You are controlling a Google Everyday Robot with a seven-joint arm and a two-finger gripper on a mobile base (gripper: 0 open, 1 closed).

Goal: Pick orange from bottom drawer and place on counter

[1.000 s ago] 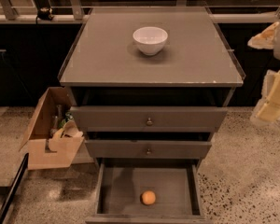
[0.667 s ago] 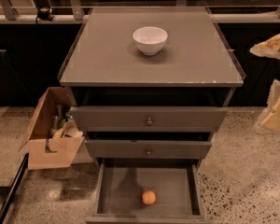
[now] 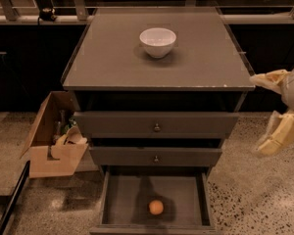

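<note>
One orange [image 3: 156,207] in bottom drawer [image 3: 123,199]; hand [image 3: 259,112] spread wide, empty (right of counter [image 3: 108,58])

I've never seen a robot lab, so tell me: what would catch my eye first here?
Probably the orange, bright on the floor of the open bottom drawer, and the white bowl standing on the counter. At the right edge the robot's pale pincer hangs open beside the cabinet, holding nothing.

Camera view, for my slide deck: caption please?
Orange in the open bottom drawer, white bowl on the counter, open gripper beside the cabinet.
</note>
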